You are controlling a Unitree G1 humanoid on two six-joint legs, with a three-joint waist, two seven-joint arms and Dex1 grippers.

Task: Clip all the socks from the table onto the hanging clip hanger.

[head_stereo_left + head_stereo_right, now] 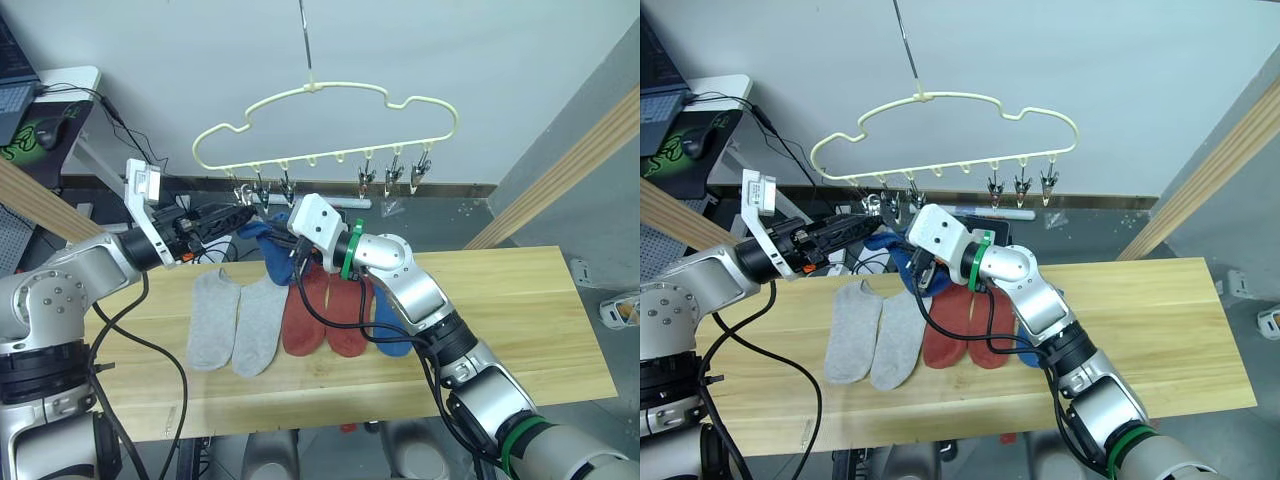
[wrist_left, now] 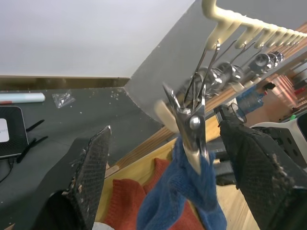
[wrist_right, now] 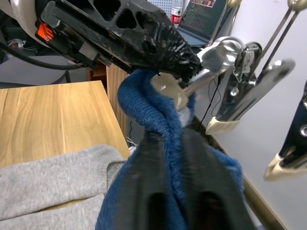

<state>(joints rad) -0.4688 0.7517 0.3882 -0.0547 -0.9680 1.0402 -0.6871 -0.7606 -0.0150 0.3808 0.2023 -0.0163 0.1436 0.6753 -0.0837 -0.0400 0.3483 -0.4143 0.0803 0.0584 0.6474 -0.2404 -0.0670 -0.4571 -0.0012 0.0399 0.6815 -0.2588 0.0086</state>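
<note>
The pale yellow clip hanger [image 1: 320, 125] hangs above the table's [image 1: 520, 310] far edge. A blue sock [image 2: 182, 196] is held up to its leftmost silver clip [image 2: 190, 125], the sock's top edge at the clip's jaws. My right gripper [image 3: 177, 201] is shut on this sock from below. My left gripper [image 2: 165, 122] is open, one finger on each side of that clip. On the table lie two grey socks [image 1: 238, 320], two red socks [image 1: 325, 312] and another blue sock [image 1: 392, 330], partly hidden behind my right arm.
A small white desk [image 1: 70, 80] with a laptop and cables stands at the back left. Wooden rails [image 1: 570, 170] run at the right and at the left. Three more clips [image 1: 395, 172] hang at the hanger's right end.
</note>
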